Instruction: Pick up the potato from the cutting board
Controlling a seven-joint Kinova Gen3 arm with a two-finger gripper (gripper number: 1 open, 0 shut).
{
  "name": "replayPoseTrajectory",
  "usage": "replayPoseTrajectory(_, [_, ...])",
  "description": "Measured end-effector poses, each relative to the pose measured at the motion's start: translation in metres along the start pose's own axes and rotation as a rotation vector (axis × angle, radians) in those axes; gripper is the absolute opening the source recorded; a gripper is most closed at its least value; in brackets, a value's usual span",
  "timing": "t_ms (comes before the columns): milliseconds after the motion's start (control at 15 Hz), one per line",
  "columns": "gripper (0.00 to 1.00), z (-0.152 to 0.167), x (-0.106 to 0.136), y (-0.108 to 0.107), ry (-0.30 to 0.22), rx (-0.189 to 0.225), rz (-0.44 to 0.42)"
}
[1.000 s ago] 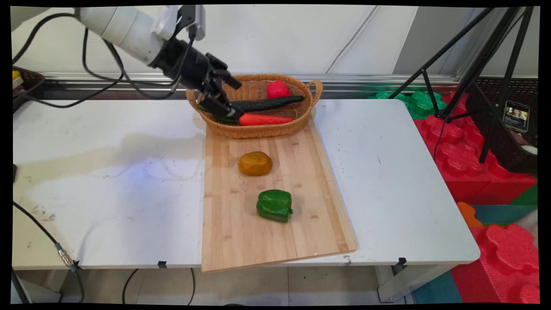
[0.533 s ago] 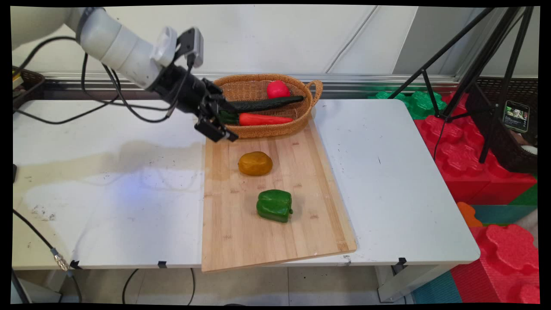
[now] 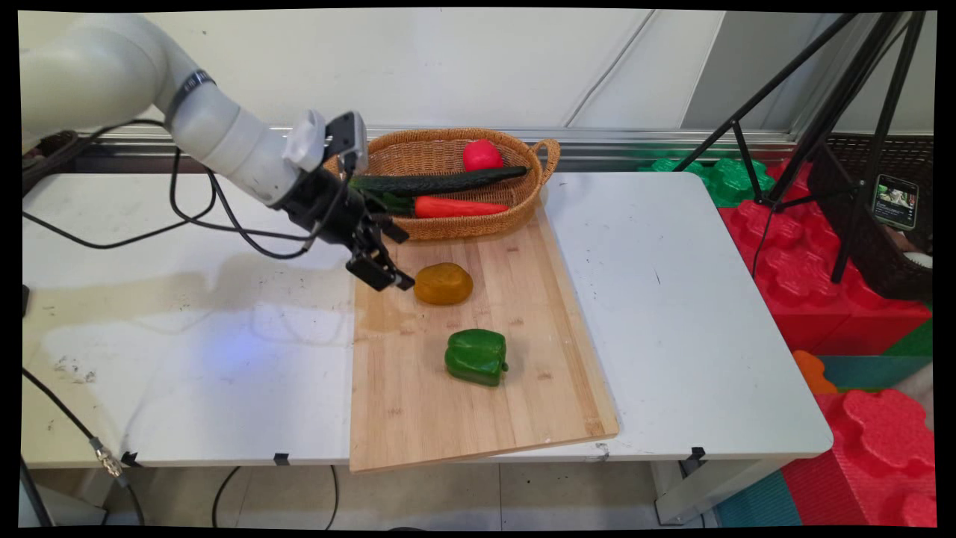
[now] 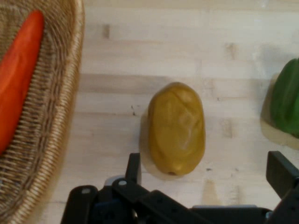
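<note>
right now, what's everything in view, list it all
potato: 1, brownish yellow, on the cutting board, just beside the gripper
green pepper: 1, green, on the board, nearer the camera
cutting board: 1, light wood, mid-table
basket: 1, tan wicker, at the board's far end
carrot: 1, orange-red, in the basket
cucumber: 1, dark green, in the basket
tomato: 1, red, in the basket
table: 1, white
gripper: 1, black, open, beside the potato
</note>
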Motion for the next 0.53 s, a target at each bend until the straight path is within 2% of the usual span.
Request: replayPoseTrajectory(533, [1.0, 0.043, -0.01, -0.002, -0.004, 0.002, -0.09])
